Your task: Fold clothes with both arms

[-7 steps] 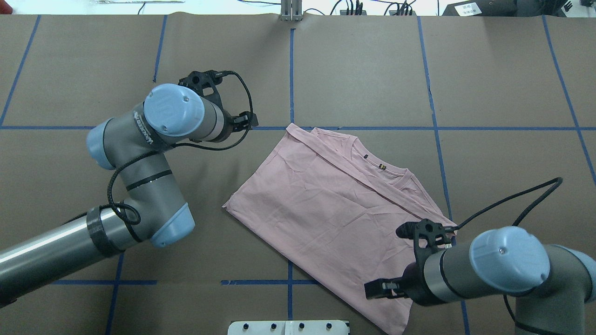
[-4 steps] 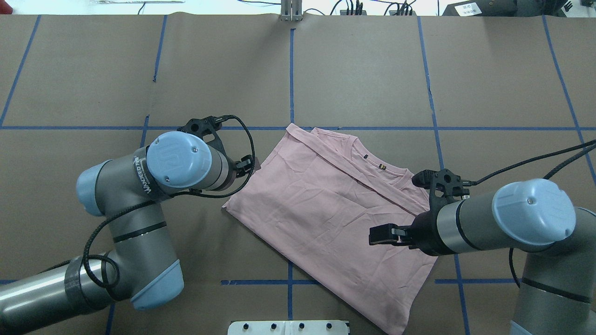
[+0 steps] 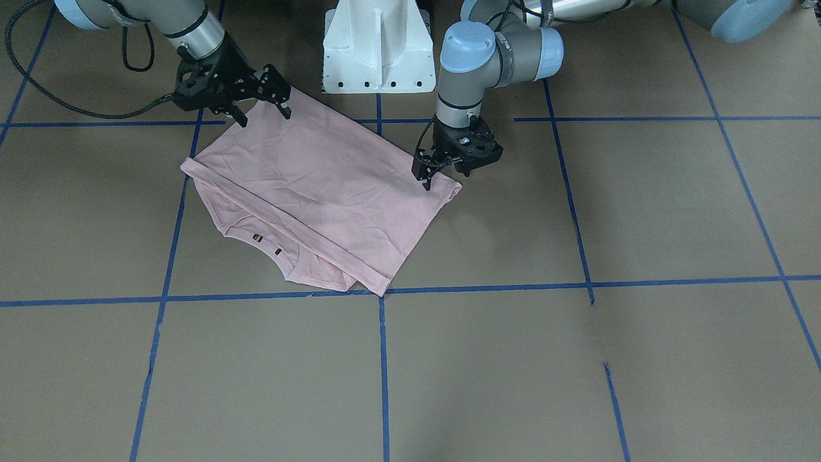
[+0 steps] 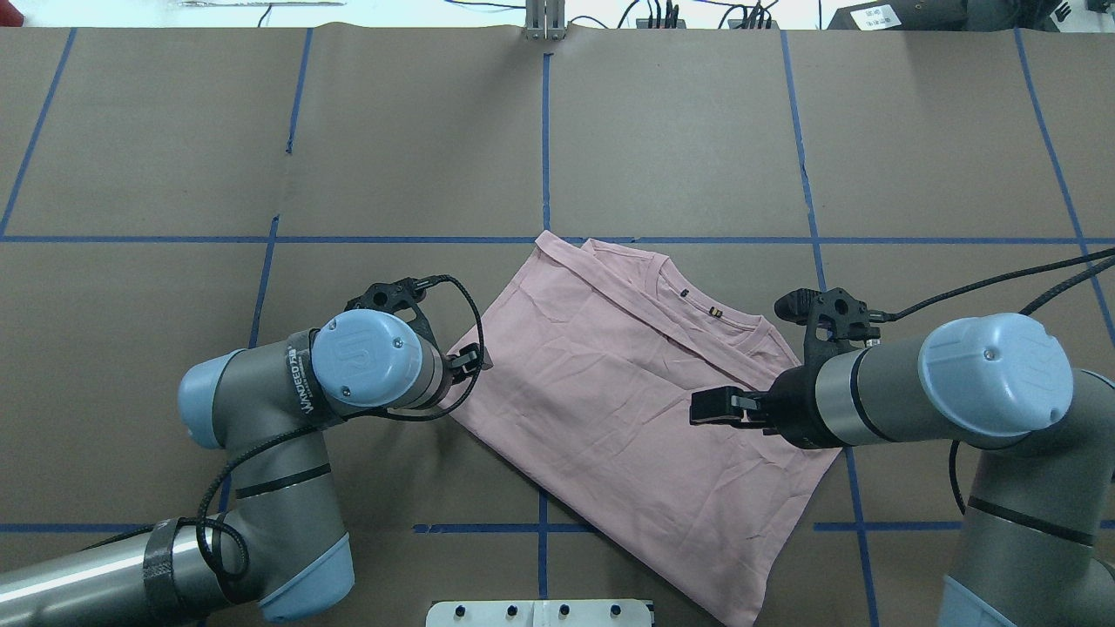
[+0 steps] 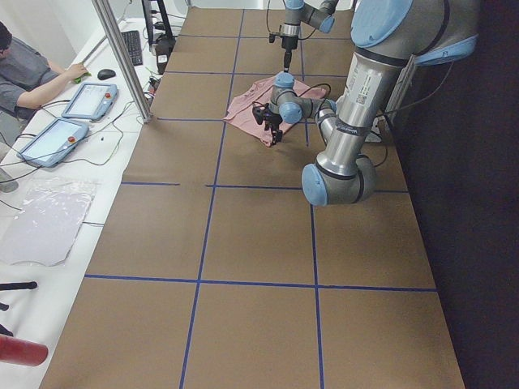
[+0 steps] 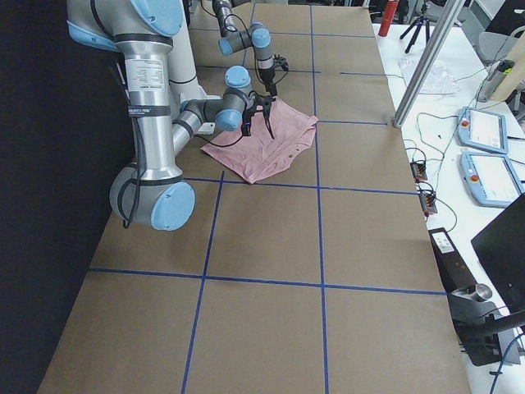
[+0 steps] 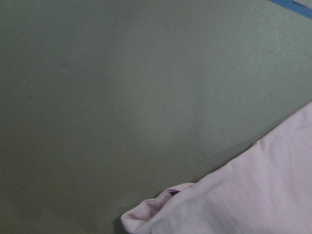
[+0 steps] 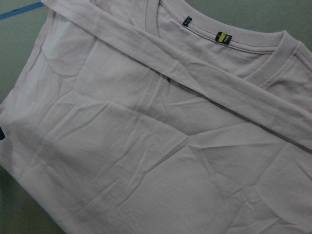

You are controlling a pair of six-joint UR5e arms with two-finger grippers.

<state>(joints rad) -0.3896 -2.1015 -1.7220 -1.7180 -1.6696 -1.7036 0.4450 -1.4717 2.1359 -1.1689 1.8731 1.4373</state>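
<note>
The pale pink T-shirt point(image 4: 610, 383) lies folded on the brown table, turned diagonally, plain side up, with its collar and labels point(image 4: 714, 312) showing along the far edge. My left gripper point(image 4: 466, 361) points down at the shirt's left corner point(image 3: 457, 189), fingers apart, and holds nothing. In the left wrist view that corner point(image 7: 161, 207) is slightly curled. My right gripper point(image 3: 263, 117) hangs open well above the shirt's right part point(image 8: 146, 146), below the collar, and grips no cloth.
Blue tape lines point(image 4: 544, 131) divide the brown table into squares. The white pedestal base point(image 3: 378, 45) stands at the robot's edge, close to the shirt. A person point(image 5: 32, 77) sits at tablets beyond the far side of the table, past an aluminium post point(image 5: 122, 57).
The left gripper has come toward the robot, from left of the shirt's far corner down to its left corner. The right gripper has moved from the near hem up over the shirt's right part.
</note>
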